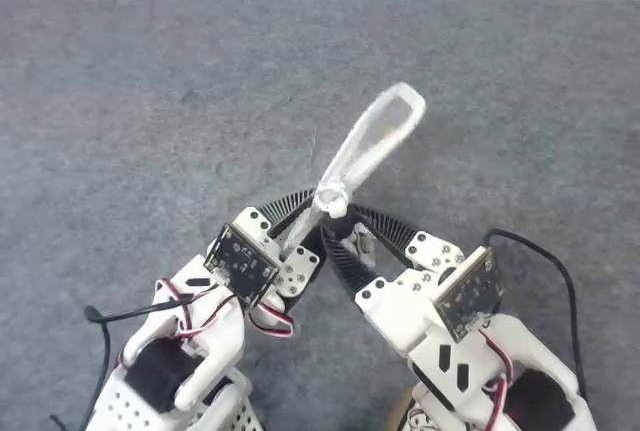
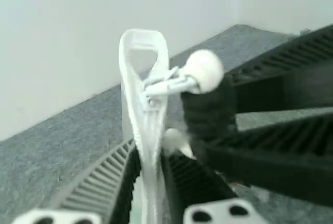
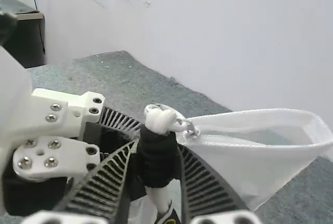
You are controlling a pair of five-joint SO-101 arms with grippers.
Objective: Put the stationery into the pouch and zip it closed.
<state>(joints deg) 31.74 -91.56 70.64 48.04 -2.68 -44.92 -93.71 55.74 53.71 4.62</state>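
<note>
Grey carpet [image 1: 120, 101] — pouch [image 1: 378, 136] between both arms' fingers [image 1: 390, 227]

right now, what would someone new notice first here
A white pouch is held up off the grey table between both arms, its mouth gaping at the end away from them. The left claw pinches its near end, and the right claw is shut on the ball-topped zip pull beside it.

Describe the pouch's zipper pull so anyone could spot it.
Over the grey table, two arms lift a white pouch. At its near end, between left claw and right claw, is the zipper pull: a round white bead against black ribbed fingers.
</note>
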